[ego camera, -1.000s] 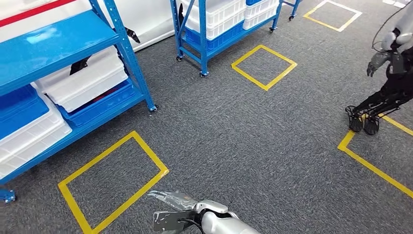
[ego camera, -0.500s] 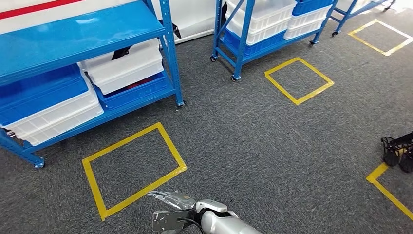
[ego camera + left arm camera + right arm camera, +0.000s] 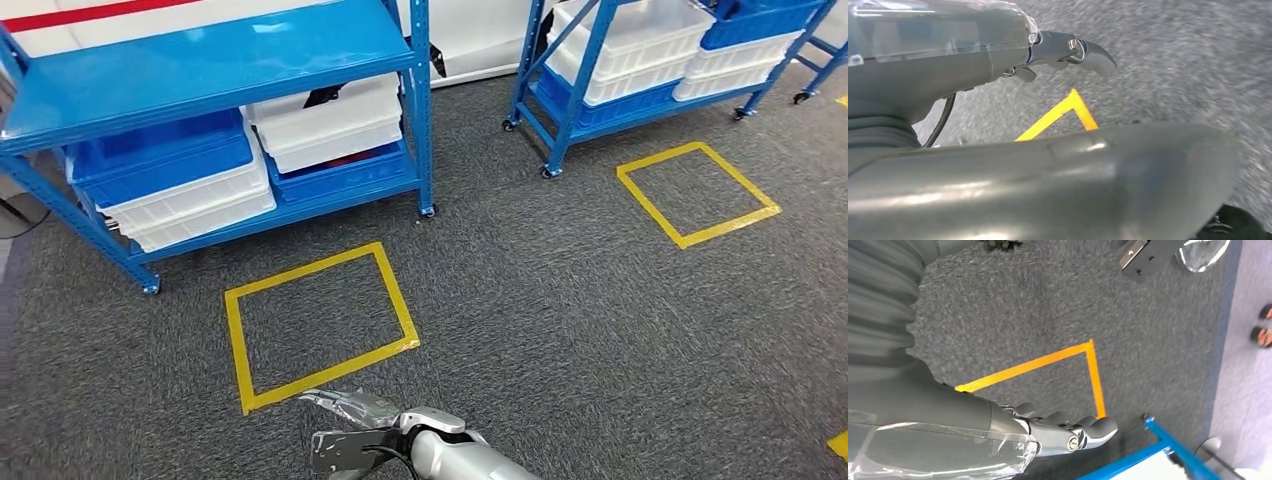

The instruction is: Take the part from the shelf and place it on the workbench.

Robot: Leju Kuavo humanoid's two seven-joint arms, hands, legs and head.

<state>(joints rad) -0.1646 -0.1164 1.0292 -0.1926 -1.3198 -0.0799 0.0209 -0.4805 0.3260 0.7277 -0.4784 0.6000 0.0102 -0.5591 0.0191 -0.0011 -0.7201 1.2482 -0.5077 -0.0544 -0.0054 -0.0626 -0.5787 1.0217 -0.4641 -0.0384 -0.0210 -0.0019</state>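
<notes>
Robot was standing on grey carpet (image 3: pixel 560 300) facing a blue shelf (image 3: pixel 210 65) on the left, with white bins (image 3: pixel 325 125) and blue bins (image 3: pixel 160 155) stacked on its lower level. A second blue rack (image 3: pixel 560 90) with more bins sat off to the right. There were two yellow tape squares on the floor: one (image 3: pixel 315 325) right in front of the near shelf, the other (image 3: pixel 697 193) in front of the far rack.

As for the part, honestly couldn't pick it out. Something dark (image 3: pixel 322 96) poked up from the top white bin on the near shelf, but it was too small to say what it was.

The left hand (image 3: pixel 998 100) hung over the carpet near a yellow tape corner (image 3: pixel 1073 100), fingers (image 3: pixel 1083 50) released and a bit curved, nothing in them. The right hand (image 3: pixel 1013 435) was the same deal: fingers (image 3: pixel 1095 430) loose and apart, grasping nothing, above the tape square with a blue shelf foot (image 3: pixel 1153 430) just beyond.

A silver arm and hand (image 3: pixel 355 440) came in at the bottom of the head view, below the near square. Couldn't tell which side it was.
</notes>
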